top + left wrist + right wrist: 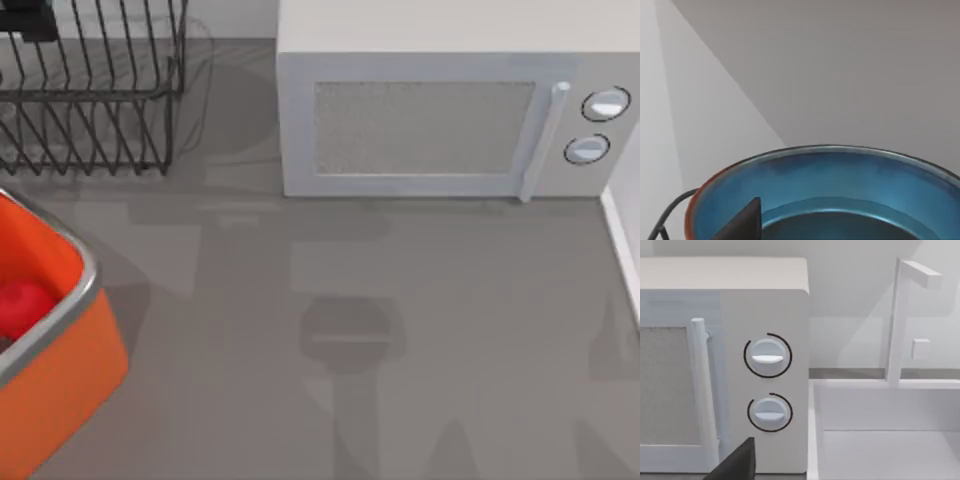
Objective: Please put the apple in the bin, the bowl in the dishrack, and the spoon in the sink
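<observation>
The apple [22,306] lies inside the orange bin [70,350] at the table's left edge. At the back left stands the black wire dishrack [90,100]. In the left wrist view the bowl [840,175], teal-blue inside with a reddish rim, is very close. A dark part of my left gripper [742,222] reaches over its inside, and a rack wire [670,210] shows beside it. The right wrist view faces the white sink [880,440] and its faucet [897,320], with a dark part of my right gripper [735,462] low in that view. The spoon is out of view.
A white microwave [430,120] stands at the back, its two knobs [767,356] close to the right wrist camera. The sink's rim [625,250] runs along the table's right side. Bare grey counter [350,350] lies between the bin and the sink.
</observation>
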